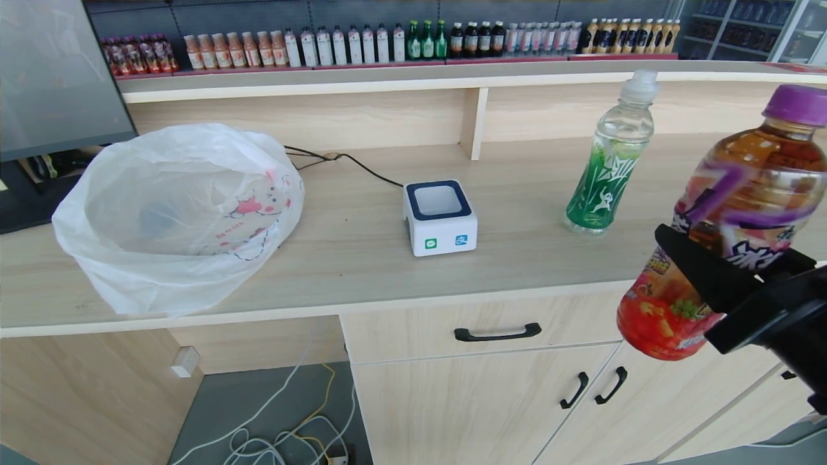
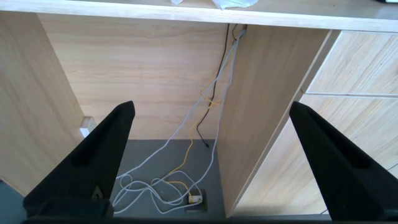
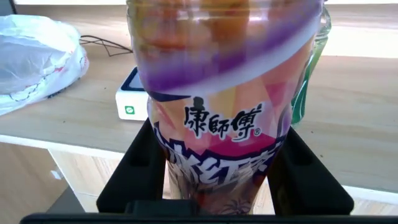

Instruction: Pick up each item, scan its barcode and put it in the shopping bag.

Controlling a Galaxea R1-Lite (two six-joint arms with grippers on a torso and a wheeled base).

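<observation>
The right jaws are pinching the purple-capped tea bottle [image 1: 749, 174] around its lower half and holding it tilted in the air, off the front edge of the worktop [image 1: 362, 258] at the robot's right. The left jaws are hanging spread wide with nothing between them, above worktop height in front of the open recess under the worktop, where cables [image 2: 168, 186] are lying on the floor. A green-labelled bottle [image 1: 607, 168] is standing upright on the worktop, beyond the held one. The white scanner [image 1: 440, 217] is sitting near the middle with its window facing up. The white shopping bag [image 1: 181, 213] is resting at the left, well apart from the scanner, its mouth gaping toward the robot.
</observation>
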